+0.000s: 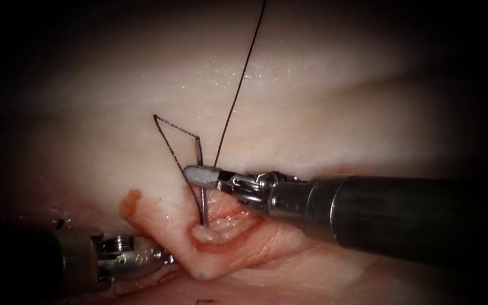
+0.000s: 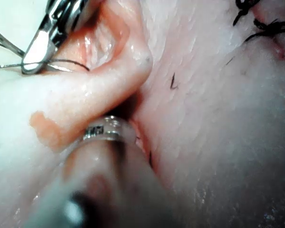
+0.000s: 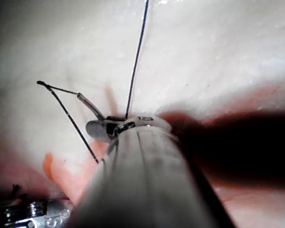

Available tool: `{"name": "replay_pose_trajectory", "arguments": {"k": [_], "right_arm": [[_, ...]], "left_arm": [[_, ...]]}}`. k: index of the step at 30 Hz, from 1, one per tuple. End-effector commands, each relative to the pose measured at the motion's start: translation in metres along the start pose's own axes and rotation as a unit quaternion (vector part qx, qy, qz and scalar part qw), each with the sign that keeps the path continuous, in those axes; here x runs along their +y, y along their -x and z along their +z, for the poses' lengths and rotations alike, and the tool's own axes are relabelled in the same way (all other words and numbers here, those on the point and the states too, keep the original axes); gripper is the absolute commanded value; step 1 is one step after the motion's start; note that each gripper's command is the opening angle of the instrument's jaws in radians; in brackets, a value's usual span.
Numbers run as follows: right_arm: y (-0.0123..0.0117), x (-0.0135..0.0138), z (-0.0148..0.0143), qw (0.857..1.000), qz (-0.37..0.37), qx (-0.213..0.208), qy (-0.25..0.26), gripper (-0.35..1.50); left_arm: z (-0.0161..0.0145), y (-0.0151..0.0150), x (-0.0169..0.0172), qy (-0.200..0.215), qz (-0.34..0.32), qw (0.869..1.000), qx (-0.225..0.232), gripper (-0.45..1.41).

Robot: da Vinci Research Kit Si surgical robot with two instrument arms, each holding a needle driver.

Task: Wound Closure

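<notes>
Right hand (image 1: 199, 176) clamped on the curved needle (image 1: 201, 186) near its swaged tail end, needle standing almost upright, tip sunk in the raised tissue (image 1: 221, 254) lip at the cut (image 1: 227, 223). Thread (image 1: 238, 85) running up and away from the jaws, with a kinked loop to the left. Left hand (image 1: 142, 260) low on the left of the cut, seemingly gripping the tissue edge; grip not clearly seen. Right hand nearer the needle.

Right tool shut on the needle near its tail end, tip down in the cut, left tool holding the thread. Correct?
Not quite: the left tool holds the lifted tissue edge, not the thread, as the endoscope view shows. The rest stands: right tool is shut on the needle near its tail end, tip down in the cut.
</notes>
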Motion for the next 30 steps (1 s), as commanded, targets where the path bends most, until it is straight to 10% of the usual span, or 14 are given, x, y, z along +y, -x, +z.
{"name": "replay_pose_trajectory", "arguments": {"k": [1, 30], "right_arm": [[0.0005, 0.0001, 0.0009, 1.0, 0.0, -0.004, -0.002, -0.35], [0.0061, -0.001, 0.0014, 0.999, 0.025, -0.027, 0.002, -0.35]], "left_arm": [[0.0008, 0.0, 0.0002, 0.001, 0.0, 1.0, 0.001, 0.04], [0.0008, 0.0001, 0.0002, -0.001, 0.001, 1.0, 0.0, 0.04]]}}
